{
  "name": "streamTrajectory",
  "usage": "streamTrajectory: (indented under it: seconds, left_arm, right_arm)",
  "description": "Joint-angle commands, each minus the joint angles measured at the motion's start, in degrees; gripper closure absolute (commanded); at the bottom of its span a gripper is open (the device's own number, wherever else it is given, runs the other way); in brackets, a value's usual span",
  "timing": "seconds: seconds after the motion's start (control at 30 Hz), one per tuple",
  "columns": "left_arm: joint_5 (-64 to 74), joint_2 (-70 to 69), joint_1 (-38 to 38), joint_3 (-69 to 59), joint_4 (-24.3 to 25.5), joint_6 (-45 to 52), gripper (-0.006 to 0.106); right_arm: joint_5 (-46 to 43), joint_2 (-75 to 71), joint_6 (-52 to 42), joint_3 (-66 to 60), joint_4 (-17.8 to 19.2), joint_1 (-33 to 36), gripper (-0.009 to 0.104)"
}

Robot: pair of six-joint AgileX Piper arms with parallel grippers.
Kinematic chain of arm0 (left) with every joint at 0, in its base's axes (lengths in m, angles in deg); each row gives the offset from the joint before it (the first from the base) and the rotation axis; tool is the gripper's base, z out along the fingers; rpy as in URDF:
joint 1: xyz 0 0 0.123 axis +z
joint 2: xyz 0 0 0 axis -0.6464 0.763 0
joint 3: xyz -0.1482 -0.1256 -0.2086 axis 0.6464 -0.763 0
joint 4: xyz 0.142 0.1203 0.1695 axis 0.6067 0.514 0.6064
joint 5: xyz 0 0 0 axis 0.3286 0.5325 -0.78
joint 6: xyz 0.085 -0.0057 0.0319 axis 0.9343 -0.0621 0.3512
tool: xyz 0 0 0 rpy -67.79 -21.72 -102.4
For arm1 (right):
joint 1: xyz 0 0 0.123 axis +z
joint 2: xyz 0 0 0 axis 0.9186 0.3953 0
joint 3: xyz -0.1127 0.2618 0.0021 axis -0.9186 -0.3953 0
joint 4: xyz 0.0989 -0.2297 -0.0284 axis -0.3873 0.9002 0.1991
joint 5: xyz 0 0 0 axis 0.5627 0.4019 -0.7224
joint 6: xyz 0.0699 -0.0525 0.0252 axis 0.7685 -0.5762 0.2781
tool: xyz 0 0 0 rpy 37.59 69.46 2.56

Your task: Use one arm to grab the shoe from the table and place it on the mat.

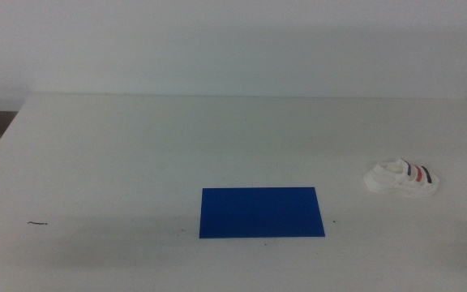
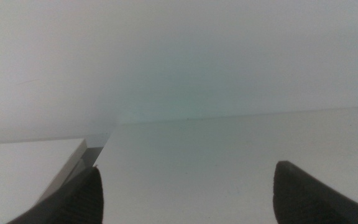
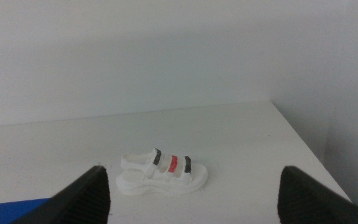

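White shoe on the table, well right of the blue mat, nothing between, right gripper spread wide and empty facing it, left gripper likewise wide, empty.

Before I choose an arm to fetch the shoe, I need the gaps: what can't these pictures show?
- Right hand: out of the middle view; the wrist view's bottom edge crops it.
- Left hand: likewise cropped.
- Flat dark-blue rectangular mat: mostly cut off in both wrist views.
- Small white strapped shoe: small in the middle view, but clear in the right wrist view.

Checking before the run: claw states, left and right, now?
Left claw: open, holding nothing.
Right claw: open, empty, facing the shoe.
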Motion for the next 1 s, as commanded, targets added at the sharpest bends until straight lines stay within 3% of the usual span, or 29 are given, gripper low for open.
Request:
streamTrajectory:
  seconds: [0.0,0.23,0.6,0.73,0.83,0.97]
  left_arm:
    - [-0.73,0.28,-0.04,-0.05,-0.23,-0.17,0.007]
    - [-0.73,0.28,-0.04,-0.05,-0.23,-0.17,0.007]
    - [-0.73,0.28,-0.04,-0.05,-0.23,-0.17,0.007]
    - [-0.73,0.28,-0.04,-0.05,-0.23,-0.17,0.007]
    - [-0.73,0.28,-0.04,-0.05,-0.23,-0.17,0.007]
    - [-0.73,0.28,-0.04,-0.05,-0.23,-0.17,0.007]
  right_arm:
    - [-0.51,-0.29,-0.56,-0.18,0.61,-0.35,0.003]
    - [11.69,3.89,-0.5,10.7,0.18,-0.35,0.003]
    - [27.17,37.7,0.09,39.76,-3.23,-0.35,0.003]
    - [39.93,51.22,6.76,51.53,-4.74,-0.02,0.003]
    - [44.68,61.16,13.33,59.3,-4.51,0.52,0.003]
    - [47.41,70.65,27.93,66.95,-1.7,1.22,0.003]
